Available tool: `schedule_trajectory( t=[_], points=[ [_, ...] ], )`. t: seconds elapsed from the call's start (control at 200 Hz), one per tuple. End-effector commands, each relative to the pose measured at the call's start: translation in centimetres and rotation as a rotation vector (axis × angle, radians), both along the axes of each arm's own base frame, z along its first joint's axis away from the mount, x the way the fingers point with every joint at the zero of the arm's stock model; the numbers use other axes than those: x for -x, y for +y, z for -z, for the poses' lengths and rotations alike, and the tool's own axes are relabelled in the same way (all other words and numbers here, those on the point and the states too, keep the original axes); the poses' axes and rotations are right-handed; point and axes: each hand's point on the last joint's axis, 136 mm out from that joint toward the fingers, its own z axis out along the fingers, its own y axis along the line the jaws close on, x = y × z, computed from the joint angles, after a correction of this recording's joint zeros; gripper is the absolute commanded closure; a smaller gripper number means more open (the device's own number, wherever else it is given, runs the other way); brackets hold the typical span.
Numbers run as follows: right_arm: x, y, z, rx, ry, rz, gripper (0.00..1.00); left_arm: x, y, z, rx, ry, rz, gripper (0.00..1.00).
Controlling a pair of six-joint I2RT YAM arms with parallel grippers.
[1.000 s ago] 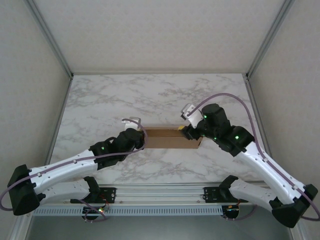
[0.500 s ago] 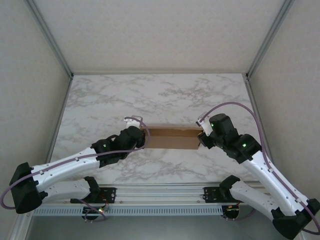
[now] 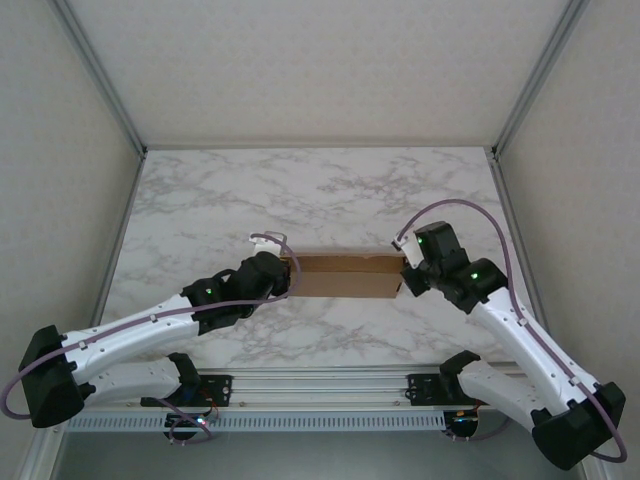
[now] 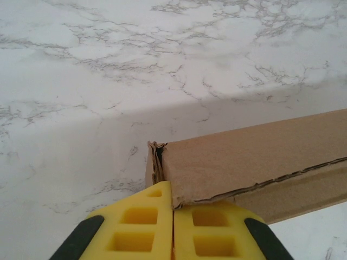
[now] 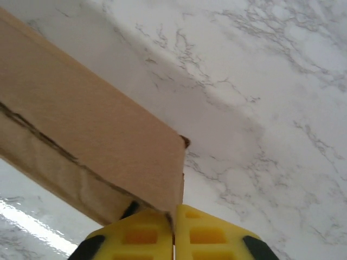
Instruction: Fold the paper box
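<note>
While the paper box is lying mid-frame from above, the left gripper and right gripper are pinching its ends. Left wrist: closed fingers are nipping its end wall, bottom centre. Right wrist: likewise. Both should be pulling evenly, avoiding tears.

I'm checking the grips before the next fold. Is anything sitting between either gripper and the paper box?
Nothing visible. The left gripper is shut on the left end of the paper box, and the right gripper on its right end, cardboard running straight into the closed fingers.
</note>
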Motion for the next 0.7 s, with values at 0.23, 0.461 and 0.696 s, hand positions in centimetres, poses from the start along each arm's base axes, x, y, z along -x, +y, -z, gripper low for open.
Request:
schedule_trajectory(
  t=[0.23, 0.461, 0.696],
  points=[
    [0.3, 2.9, -1.7, -0.153, 0.095, -0.023, 0.96, 0.7, 0.6, 2.2, -0.09, 0.07, 0.034, 0.93],
    [0.2, 2.9, -1.9, -0.191, 0.21, 0.115, 0.98, 0.6, 0.6, 2.5, -0.115, 0.074, 0.038, 0.94],
    [-0.4, 3.2, -2.4, -0.28, 0.285, 0.261, 1.0, 0.4, 0.9, 2.3, -0.143, 0.063, 0.031, 0.94]
  ],
)
